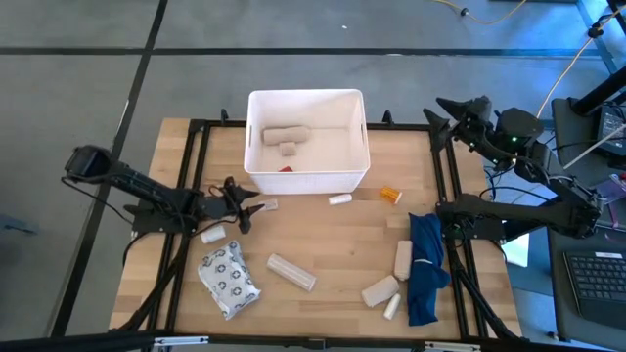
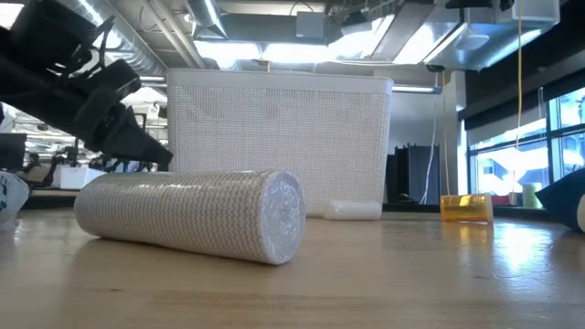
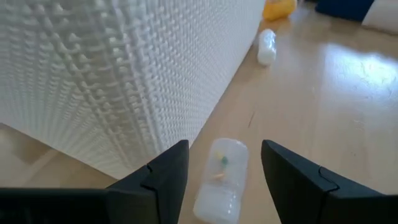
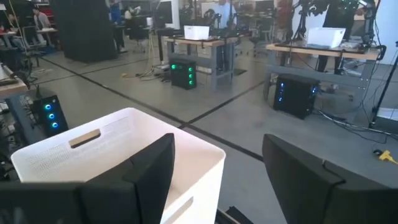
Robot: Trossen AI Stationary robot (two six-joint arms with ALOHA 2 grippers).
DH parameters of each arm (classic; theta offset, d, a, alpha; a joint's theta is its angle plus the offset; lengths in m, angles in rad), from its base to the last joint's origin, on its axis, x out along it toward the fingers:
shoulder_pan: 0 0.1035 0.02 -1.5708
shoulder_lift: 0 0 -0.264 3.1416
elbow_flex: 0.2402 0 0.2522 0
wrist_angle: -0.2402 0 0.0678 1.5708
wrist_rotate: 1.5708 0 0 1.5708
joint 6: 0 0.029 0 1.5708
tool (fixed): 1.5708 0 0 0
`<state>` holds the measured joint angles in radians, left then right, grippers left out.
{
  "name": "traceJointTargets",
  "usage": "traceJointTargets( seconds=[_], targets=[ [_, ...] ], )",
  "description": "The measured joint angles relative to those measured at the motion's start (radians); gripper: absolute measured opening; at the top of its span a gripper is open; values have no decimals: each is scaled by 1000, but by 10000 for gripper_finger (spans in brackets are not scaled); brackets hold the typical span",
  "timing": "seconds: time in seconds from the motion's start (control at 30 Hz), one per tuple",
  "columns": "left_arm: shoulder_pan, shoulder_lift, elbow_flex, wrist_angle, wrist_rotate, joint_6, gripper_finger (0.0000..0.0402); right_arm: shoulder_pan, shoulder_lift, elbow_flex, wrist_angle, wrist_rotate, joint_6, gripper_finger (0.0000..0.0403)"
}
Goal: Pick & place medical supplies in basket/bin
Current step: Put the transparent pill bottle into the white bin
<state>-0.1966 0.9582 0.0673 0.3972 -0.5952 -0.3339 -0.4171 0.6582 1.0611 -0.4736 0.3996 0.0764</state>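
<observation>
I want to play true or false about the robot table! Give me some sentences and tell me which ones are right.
1. The white bin already has things inside it. True.
2. The orange bottle is inside the bin. False: it lies on the table beside the bin.
3. The left end effector is open, with a small clear vial between its fingers. True.
4. The right end effector is squeezing the blue cloth. False: it is open, up in the air near the bin's far right corner, holding nothing.
5. The grey packet with rings lies on the table near the front left. True.
</observation>
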Motion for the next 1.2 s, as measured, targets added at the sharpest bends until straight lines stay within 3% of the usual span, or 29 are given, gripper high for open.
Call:
traceJointTargets(
  seconds=[0.2,0.33,0.47,0.63,0.97,1.2],
  targets=[
    [81,10,33,-2,155,-3,194,0,0,0,-1,0,41,243],
    [85,32,123,-82,197,134,194,0,0,0,-2,0,49,243],
    [113,117,227,-271,242,172,194,0,0,0,-7,0,72,243],
    [141,259,301,-297,325,173,194,0,0,1,-26,0,81,243],
    [142,426,382,-332,325,231,194,0,1,1,-33,-61,79,243],
    [142,417,390,-418,206,240,194,0,1,1,-63,-62,76,243]
  ],
)
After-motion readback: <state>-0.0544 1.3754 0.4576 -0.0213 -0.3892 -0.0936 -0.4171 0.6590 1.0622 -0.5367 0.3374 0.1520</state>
